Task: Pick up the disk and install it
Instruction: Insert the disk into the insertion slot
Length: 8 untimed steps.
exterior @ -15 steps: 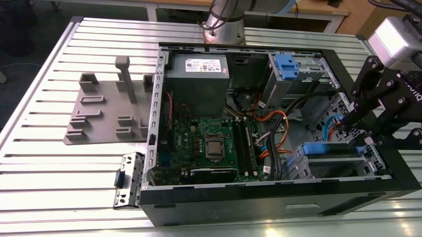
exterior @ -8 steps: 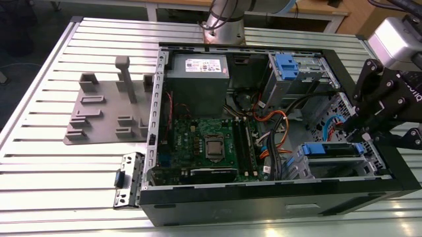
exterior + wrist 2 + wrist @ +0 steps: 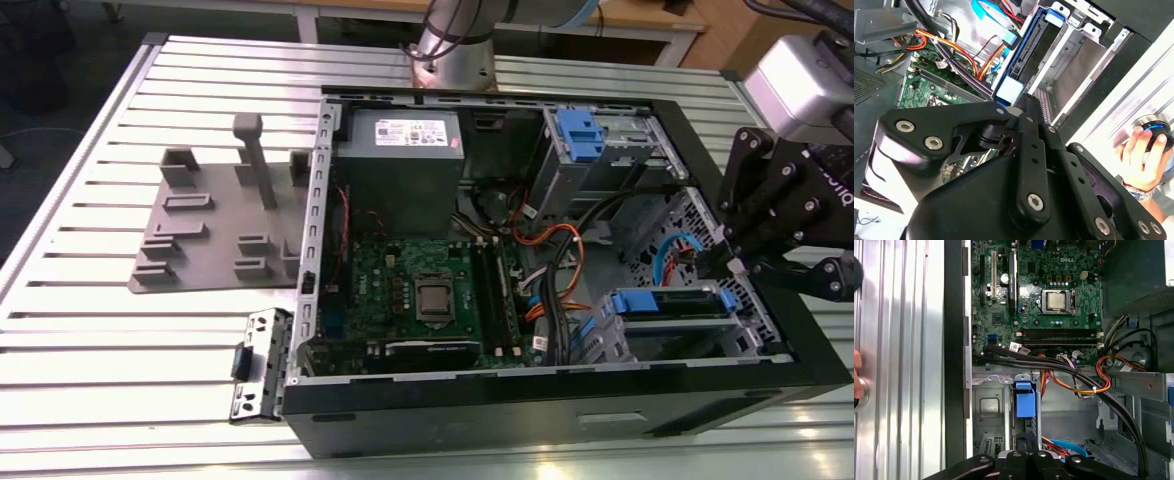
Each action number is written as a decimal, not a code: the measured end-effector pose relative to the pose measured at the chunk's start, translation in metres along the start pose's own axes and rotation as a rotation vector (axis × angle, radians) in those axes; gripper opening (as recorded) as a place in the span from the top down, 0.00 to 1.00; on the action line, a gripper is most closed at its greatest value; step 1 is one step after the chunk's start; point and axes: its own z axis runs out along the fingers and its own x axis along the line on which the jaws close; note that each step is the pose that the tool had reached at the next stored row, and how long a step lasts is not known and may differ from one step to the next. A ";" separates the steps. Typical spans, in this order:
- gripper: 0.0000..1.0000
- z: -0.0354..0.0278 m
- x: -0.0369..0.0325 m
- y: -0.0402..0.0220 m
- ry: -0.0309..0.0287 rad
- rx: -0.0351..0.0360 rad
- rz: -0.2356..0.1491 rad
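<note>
**Mara:** Where was the flat silver hard disk in its bright blue plastic caddy (image 3: 667, 300)?

**Jon:** In the grey metal drive cage (image 3: 674, 338), in the corner of the open black computer case (image 3: 534, 405) on the exterior view's right. The black linkage gripper (image 3: 731, 268) was right at its outer end.

**Mara:** Clamped on it?

**Jon:** I couldn't tell. In both wrist views the gripper (image 3: 1026, 102) came to a point against the disk (image 3: 1019, 65), but its own links hid whether it was pinching the caddy, pressing on it, or free.

**Mara:** Which way did it lie?

**Jon:** Its long axis ran from the gripper into the case, so across the exterior view from right to left. The blue tab end (image 3: 1025, 402) pointed at the green motherboard (image 3: 1054, 300). From the wrist it showed as a thin edge.

**Mara:** What worried you?

**Jon:** Mainly the bundle of black, orange and yellow cables (image 3: 1074, 377). It crossed just beyond the tab, so in my judgement a push inward could pinch or snag a wire. A slightly skewed caddy could also jam against the cage walls. The wide links sat near the case rim and might strike it. A person's hand (image 3: 1141, 157) was resting on a round dark knob (image 3: 1156, 134) on the ribbed aluminium table (image 3: 134, 340), just outside the case, near the arm's working space
</note>
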 end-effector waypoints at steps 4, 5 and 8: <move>0.90 0.0001 0.0000 0.0000 0.0000 0.0000 0.000; 0.90 0.0002 0.0000 0.0000 0.0000 0.0000 0.000; 0.90 0.0008 0.0001 -0.0001 -0.0001 0.0000 0.000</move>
